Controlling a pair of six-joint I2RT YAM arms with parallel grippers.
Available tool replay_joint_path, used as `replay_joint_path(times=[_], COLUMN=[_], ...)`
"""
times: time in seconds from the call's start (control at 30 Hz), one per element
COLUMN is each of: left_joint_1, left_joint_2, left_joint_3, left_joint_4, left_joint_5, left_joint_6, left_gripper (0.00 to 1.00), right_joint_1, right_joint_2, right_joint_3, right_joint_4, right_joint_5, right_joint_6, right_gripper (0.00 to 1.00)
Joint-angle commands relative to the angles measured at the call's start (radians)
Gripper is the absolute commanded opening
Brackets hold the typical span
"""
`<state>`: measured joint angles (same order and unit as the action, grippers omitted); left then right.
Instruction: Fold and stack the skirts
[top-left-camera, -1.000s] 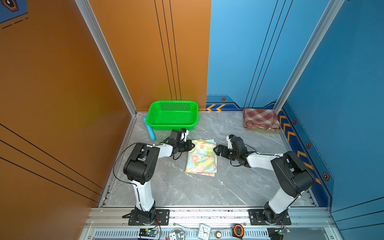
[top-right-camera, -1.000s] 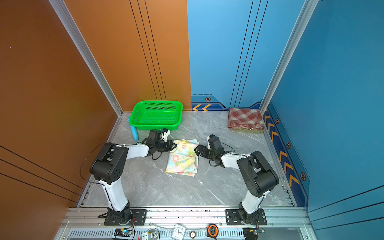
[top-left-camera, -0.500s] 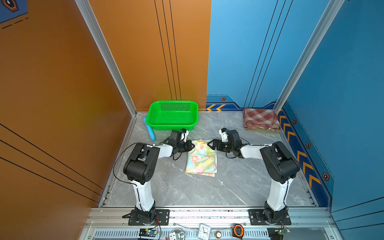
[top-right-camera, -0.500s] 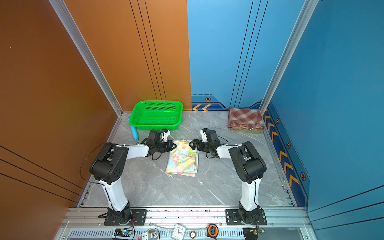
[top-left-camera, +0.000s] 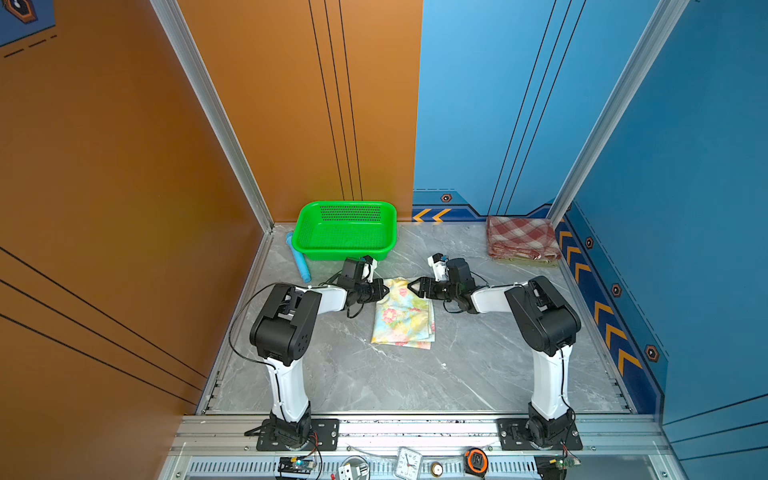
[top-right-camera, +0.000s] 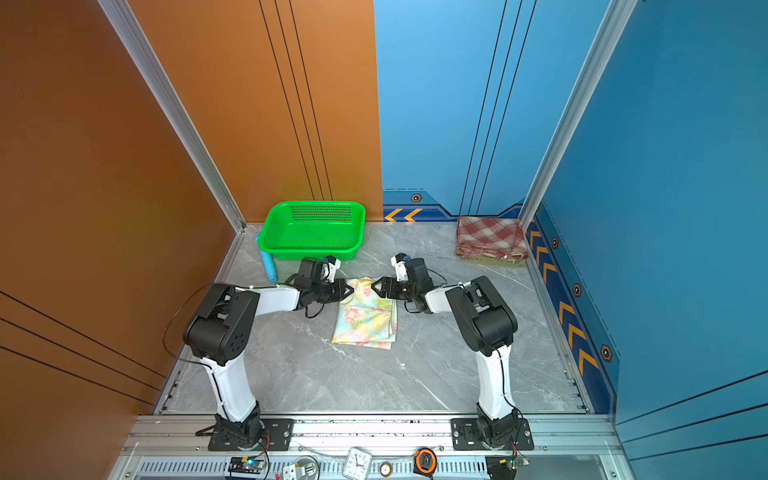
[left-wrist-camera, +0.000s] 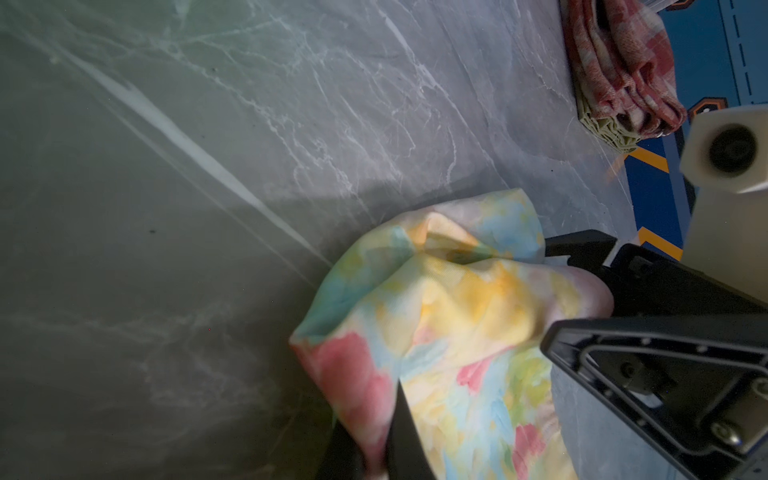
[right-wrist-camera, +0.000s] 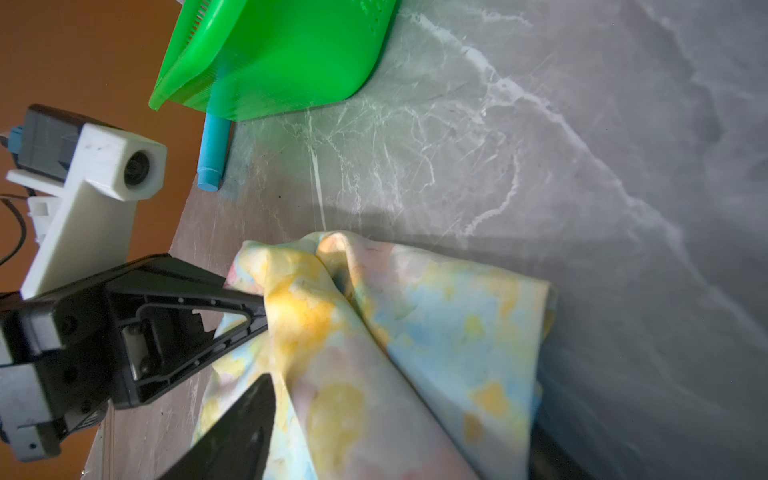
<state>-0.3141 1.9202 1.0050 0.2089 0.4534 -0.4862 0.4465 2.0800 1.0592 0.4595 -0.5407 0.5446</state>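
The floral skirt (top-left-camera: 403, 316) lies folded in the middle of the table, shown in both top views. My left gripper (top-left-camera: 385, 289) is shut on its far left corner, and the pink-flowered cloth is pinched at the jaws (left-wrist-camera: 384, 461). My right gripper (top-left-camera: 410, 286) is at the far right corner. Its jaws stand apart with a bunch of the cloth between them (right-wrist-camera: 390, 449). The plaid skirt (top-left-camera: 521, 239) lies folded at the back right. It rests on the olive-green skirt (left-wrist-camera: 602, 129), of which only an edge shows.
A green mesh basket (top-left-camera: 345, 230) stands at the back left, with a blue tube (top-left-camera: 300, 259) beside it along the left wall. Walls close in three sides. A clock (top-left-camera: 406, 461) and a tape measure (top-left-camera: 476, 459) lie on the front rail.
My right arm has swung left and back to the floral skirt's far right corner, and its jaws have narrowed around the cloth. The left gripper has kept its hold.
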Motion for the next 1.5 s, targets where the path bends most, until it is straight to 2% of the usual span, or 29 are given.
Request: replay_joint_path(times=[0.0,0.17,0.27,0.37,0.5,0.57,0.67,0.8,0.9,1.03,1.13,1.3,1.47], left_joint_1=[0.0,-0.005,-0.011,-0.022,-0.055,-0.079,-0.112,-0.142,-0.164,-0.194,-0.212,-0.24,-0.263], left_joint_2=[0.032,0.045,0.041,0.024,-0.052,-0.127,-0.239,-0.38,-0.483,-0.554,-0.552,-0.535,-0.483], left_joint_3=[0.05,0.066,0.073,0.073,0.059,0.045,0.043,0.095,0.145,0.232,0.284,0.284,0.304], left_joint_4=[-0.044,-0.054,-0.057,-0.066,-0.082,-0.093,-0.14,-0.294,-0.387,-0.535,-0.613,-0.624,-0.649], left_joint_5=[-0.027,-0.039,-0.042,-0.053,-0.1,-0.148,-0.229,-0.322,-0.394,-0.453,-0.493,-0.526,-0.519], left_joint_6=[0.021,0.017,0.014,0.008,-0.009,-0.017,-0.014,0.037,0.092,0.169,0.204,0.245,0.27], left_gripper=[0.0,0.0,0.0,0.0,0.02,0.3,0.54,0.79,0.91,0.97,0.99,0.98,0.98], right_joint_1=[0.03,0.03,0.034,0.034,0.025,0.008,-0.024,-0.073,-0.11,-0.164,-0.22,-0.288,-0.351], right_joint_2=[0.144,0.142,0.125,0.049,-0.116,-0.209,-0.344,-0.502,-0.579,-0.595,-0.554,-0.472,-0.392], right_joint_3=[-0.058,-0.029,-0.04,-0.065,-0.086,-0.091,-0.069,-0.001,0.071,0.207,0.299,0.458,0.584], right_joint_4=[-0.314,-0.292,-0.225,-0.19,-0.256,-0.305,-0.435,-0.615,-0.717,-0.824,-0.84,-0.843,-0.781], right_joint_5=[-0.014,-0.075,-0.118,-0.103,-0.045,-0.015,0.055,0.19,0.289,0.395,0.425,0.511,0.609], right_joint_6=[0.02,0.019,0.073,0.108,0.118,0.126,0.129,0.148,0.156,0.155,0.185,0.241,0.372], right_gripper=[0.63,0.25,0.0,0.0,0.0,0.0,0.0,0.0,0.0,0.0,0.0,0.0,0.0])
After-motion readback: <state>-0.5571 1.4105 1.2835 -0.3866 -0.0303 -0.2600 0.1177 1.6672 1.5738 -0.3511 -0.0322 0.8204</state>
